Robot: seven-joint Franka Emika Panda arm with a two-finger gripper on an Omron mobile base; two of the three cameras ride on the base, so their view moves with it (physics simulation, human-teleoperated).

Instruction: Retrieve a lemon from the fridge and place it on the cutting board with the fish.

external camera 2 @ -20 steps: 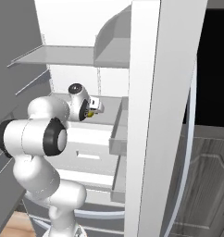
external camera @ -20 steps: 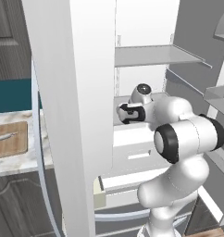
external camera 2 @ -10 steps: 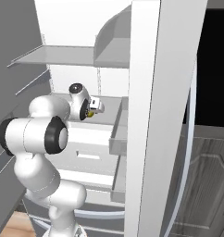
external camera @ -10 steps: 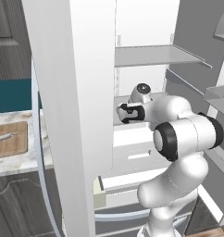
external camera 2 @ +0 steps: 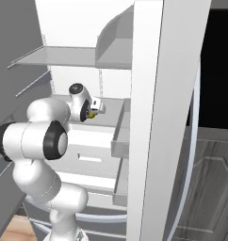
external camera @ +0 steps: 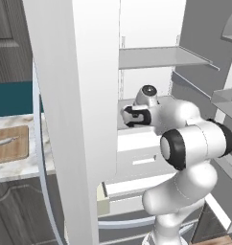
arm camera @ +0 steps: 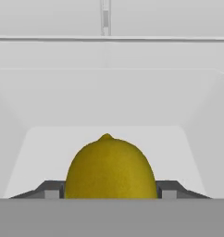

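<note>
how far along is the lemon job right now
Done: the tall grey fridge stands open, arm reaching inside. In hand: the gripper brackets the small yellow lemon, grip unconfirmed. Left: carry it to the light-brown wooden cutting board holding the slender silvery fish.

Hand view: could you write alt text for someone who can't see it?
A yellow lemon sits close up at the bottom centre, between the claw's two dark fingertips, one on each side. Behind it is the fridge's white interior.
</note>
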